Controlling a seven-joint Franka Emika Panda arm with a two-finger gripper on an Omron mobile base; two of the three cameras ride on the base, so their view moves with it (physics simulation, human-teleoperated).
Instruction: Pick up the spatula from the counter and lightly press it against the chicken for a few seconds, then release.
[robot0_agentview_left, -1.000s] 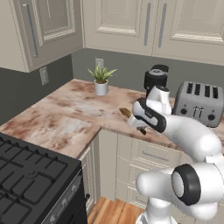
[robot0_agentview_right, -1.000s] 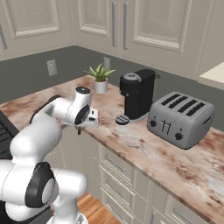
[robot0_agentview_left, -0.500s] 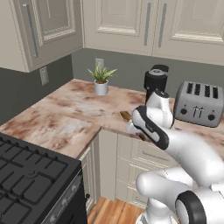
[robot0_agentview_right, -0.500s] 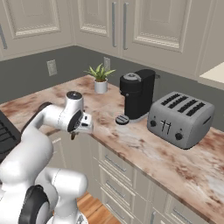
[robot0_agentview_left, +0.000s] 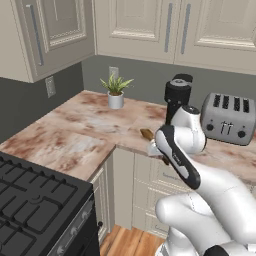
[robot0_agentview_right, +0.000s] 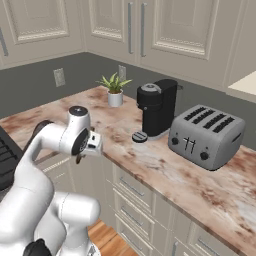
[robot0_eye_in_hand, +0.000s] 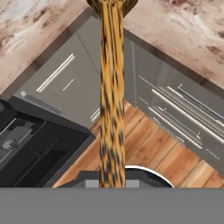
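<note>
At the counter edge, one claw grips one spatula.

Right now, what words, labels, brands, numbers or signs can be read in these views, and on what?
None: no readable text anywhere.
The toaster, the coffee machine, the stove and the cabinet doors bear no lettering; the spatula shows only wood grain.

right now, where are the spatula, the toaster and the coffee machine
spatula (robot0_eye_in_hand: 111, 87): hand view, middle of its wooden handle
toaster (robot0_agentview_right: 197, 139): right base view, its front face
coffee machine (robot0_agentview_right: 156, 106): right base view, its black body
</note>
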